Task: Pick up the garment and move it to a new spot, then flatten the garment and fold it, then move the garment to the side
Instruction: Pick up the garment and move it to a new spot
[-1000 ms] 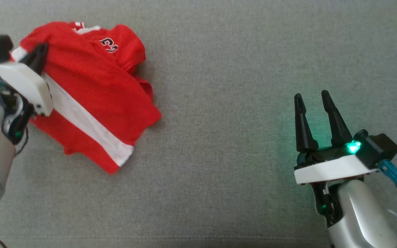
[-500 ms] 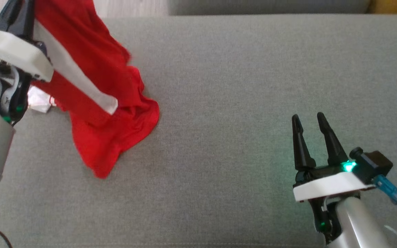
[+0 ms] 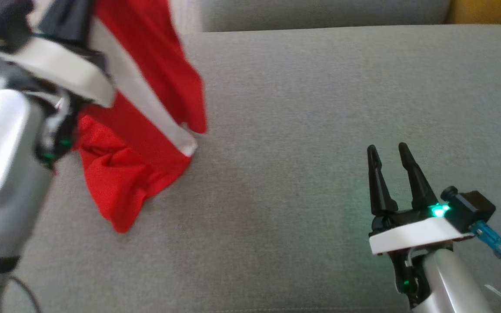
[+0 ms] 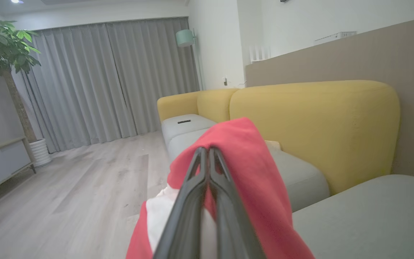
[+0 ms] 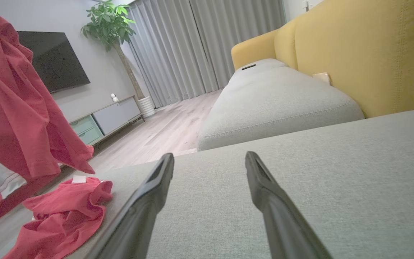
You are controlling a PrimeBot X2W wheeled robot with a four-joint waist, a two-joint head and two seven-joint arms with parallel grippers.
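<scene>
Since a second ago the garment (image 3: pixel 137 143) has gone from a crumpled heap on the grey seat cushion (image 3: pixel 320 108) to hanging from my left gripper (image 4: pixel 207 154). The head camera has tilted too, so the shift of the whole picture is not the cloth's.

Nearest me, the right gripper (image 3: pixel 387 148) hovers low over bare cushion, jaws spread wide and holding nothing, well apart from the cloth.

Further off, a separate red garment is bunched on the cushion at its left end; the right wrist view shows that red heap (image 5: pixel 59 212) resting there while the held garment hangs above it. The held garment is already clear of the surface.

Higher up, the left jaws are pressed together on a fold of red fabric beside the white band, gripping it.

Beyond lie a second grey cushion (image 5: pixel 275 97) and the yellow backrest (image 4: pixel 314 122).

Assessment: the garment is light, soft and wholly limp. It drapes and twists from a single pinch, which will carry it but cannot spread it. Dragging the trailing end could tug fabric out of the pinch. For flattening I would take two corners of the hem or the shoulders, one per gripper.
</scene>
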